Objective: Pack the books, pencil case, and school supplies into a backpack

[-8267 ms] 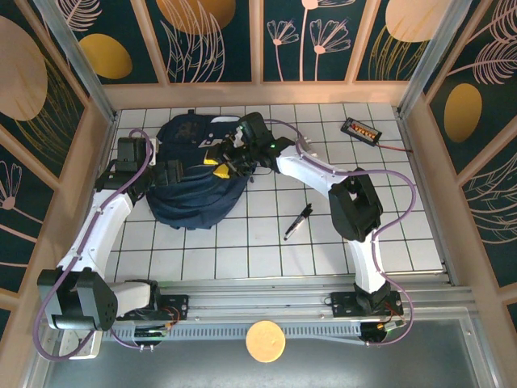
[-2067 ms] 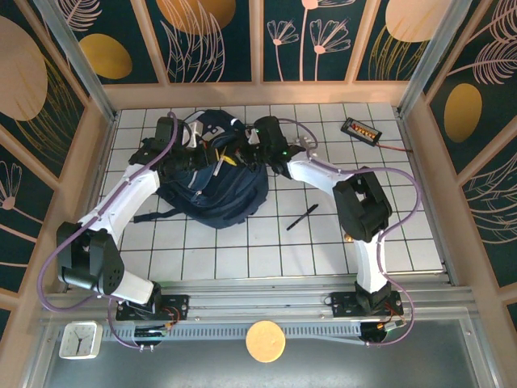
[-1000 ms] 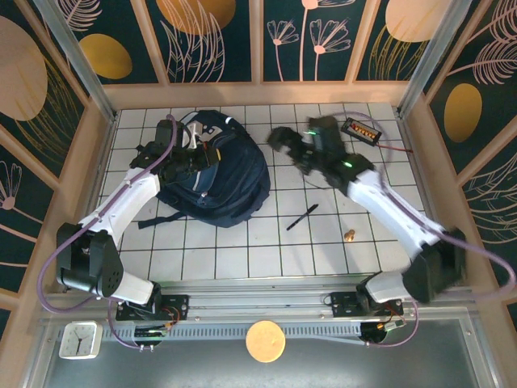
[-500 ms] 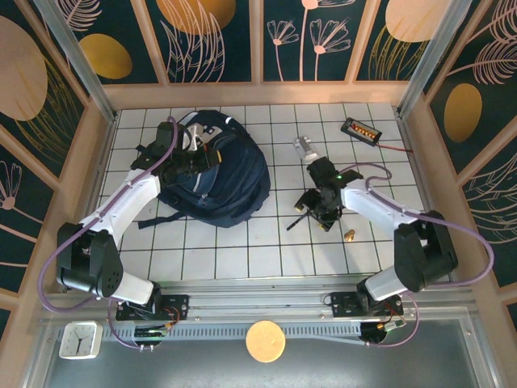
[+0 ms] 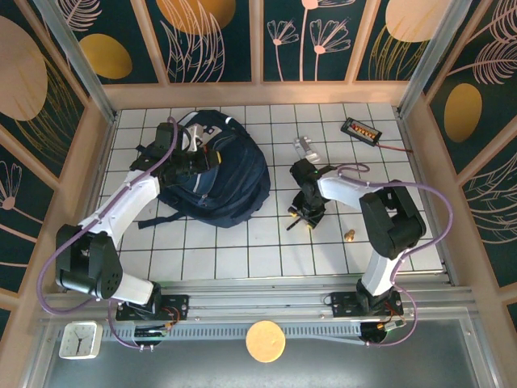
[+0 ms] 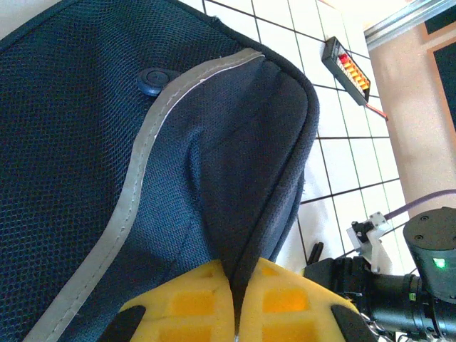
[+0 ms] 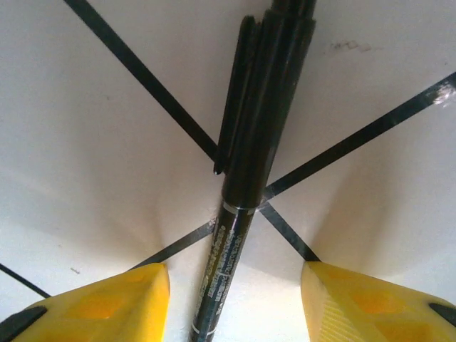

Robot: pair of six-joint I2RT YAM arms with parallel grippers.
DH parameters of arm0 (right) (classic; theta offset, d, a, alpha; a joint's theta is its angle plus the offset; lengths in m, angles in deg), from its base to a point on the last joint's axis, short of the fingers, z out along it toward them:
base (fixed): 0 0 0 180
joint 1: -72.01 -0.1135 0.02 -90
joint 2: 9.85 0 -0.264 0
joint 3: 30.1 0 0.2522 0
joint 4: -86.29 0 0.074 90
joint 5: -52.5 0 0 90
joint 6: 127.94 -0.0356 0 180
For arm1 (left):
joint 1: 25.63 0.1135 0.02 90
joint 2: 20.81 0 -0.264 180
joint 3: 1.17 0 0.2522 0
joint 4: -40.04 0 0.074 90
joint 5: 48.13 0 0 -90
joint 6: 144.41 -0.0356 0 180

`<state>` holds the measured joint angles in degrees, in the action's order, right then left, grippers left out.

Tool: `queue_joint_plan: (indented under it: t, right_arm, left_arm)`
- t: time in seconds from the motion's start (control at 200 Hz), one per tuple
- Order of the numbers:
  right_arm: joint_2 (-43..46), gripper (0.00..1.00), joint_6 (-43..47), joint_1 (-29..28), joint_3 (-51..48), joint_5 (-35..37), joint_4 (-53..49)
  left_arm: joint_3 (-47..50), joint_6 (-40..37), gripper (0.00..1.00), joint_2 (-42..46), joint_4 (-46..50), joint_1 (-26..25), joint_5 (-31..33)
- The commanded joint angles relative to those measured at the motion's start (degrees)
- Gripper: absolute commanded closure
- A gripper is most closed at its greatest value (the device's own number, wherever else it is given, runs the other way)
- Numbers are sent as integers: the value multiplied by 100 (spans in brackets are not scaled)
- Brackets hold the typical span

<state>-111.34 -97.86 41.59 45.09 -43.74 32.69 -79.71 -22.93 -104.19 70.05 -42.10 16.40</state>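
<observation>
Right wrist view: the right tool (image 7: 235, 313) stands wide over the white-tiled desk (image 7: 85, 178). Its two yellow fingers (image 7: 100, 303) are spread to either side of a black pen (image 7: 260, 107), which lies flat between them and touches neither. The pen runs away from the tool along its midline, with the clip to the left and the printed barrel nearest the camera.

In the top external view, the same tool (image 5: 305, 212) points down at the pen (image 5: 292, 224). The backpack (image 5: 230, 182) lies well apart on its left, and a small brass-coloured piece (image 5: 350, 235) sits near on its other side. Across the desk, the left tool (image 5: 198, 162) sits on the backpack's upper part.

In the left wrist view, the left tool (image 6: 235, 303) is closed on a fold of the backpack (image 6: 85, 128), the dark fabric pinched between its yellow fingers (image 6: 189, 299). A grey stripe (image 6: 142, 192) runs up the mesh panel ahead of it. Farther ahead and to the right, a black tray with orange pieces (image 6: 347, 68) lies on the tiles.
</observation>
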Motion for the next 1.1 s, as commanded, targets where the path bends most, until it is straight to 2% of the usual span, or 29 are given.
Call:
queue_joint_plan:
  t: [0.0,0.16,0.51,0.781,0.921,1.096]
  right_arm:
    - [-209,51,135,88,196,186,77]
    - [-366,59,239,163,205,141,107]
    - [-201,89,445,240,270,136,-26]
    - [474,95,1112,208,510,39,185]
    - [903,96,1566,140,917,-414,658]
    - [853,96,1858,-27,1582,-1945,1863]
  left_arm:
    - [64,-125,100,316,-219,-27,-253]
    - [140,-158,100,339,-228,-27,-258]
    - [105,-186,100,269,-245,-29,-320]
    - [79,-158,100,278,-241,-27,-447]
    - [36,-156,100,295,-188,-31,-460]
    - [-56,-42,100,284,-227,-30,-607]
